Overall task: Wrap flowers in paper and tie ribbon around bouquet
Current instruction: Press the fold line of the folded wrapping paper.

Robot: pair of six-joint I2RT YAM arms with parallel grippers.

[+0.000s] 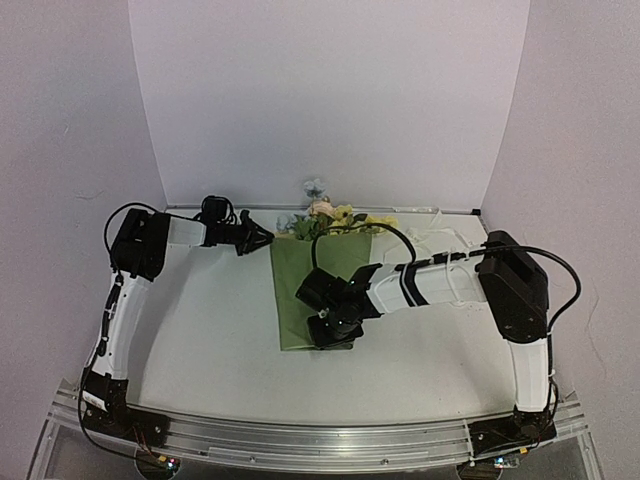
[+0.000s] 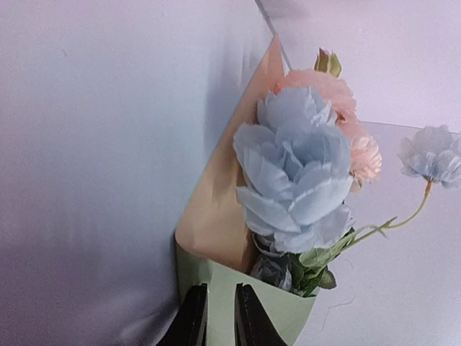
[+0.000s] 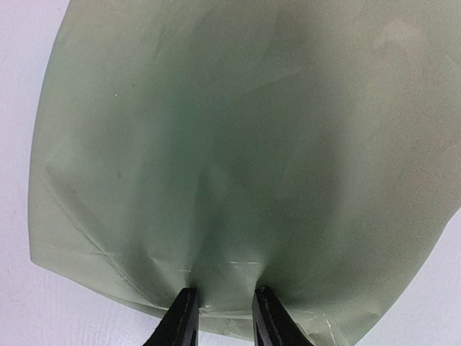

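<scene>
White worktop (image 1: pixel 200 330) carries the thin, creased olive-green paper sheet (image 1: pixel 300 290), light and floppy, best pinched at edges: right hand (image 3: pixel 222 311) is open at its near edge, left hand (image 2: pixel 215 317) open at its corner beside the soft blooms (image 2: pixel 299 173).

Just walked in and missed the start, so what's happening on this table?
Two arms are wrapping flowers in olive-green paper. The left gripper is open at the paper's far corner beside the blooms. The right gripper is open over the paper's near edge. The ribbon lies untouched to the right, so tying has not begun.
</scene>
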